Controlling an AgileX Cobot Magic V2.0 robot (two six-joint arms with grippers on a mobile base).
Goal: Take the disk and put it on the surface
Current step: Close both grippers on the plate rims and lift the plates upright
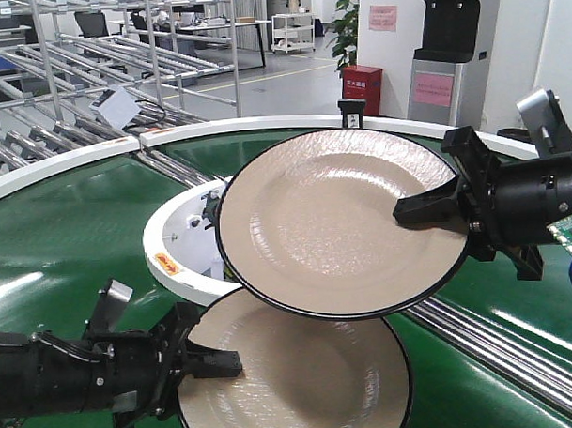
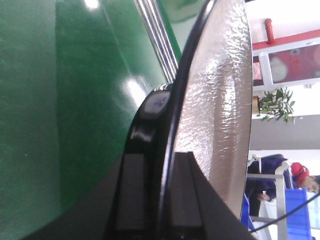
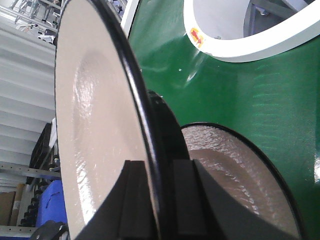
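Ware judged rigid, glossy, fragile: right gripper [image 1: 405,213] clamped upper disk [image 1: 324,222] at rim, left gripper [image 1: 227,364] clamped lower disk [image 1: 301,382] likewise.

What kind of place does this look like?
Probably a factory floor or industrial test lab: a curved green conveyor belt, metal roller racks behind it, and a red box by the wall.

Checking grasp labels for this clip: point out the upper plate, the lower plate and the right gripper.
Upper plate [image 1: 333,222], front view, centre of its face.
Lower plate [image 1: 301,378], front view, middle of its visible face.
Right gripper [image 1: 405,211], front view, between its fingertips at the plate's rim.
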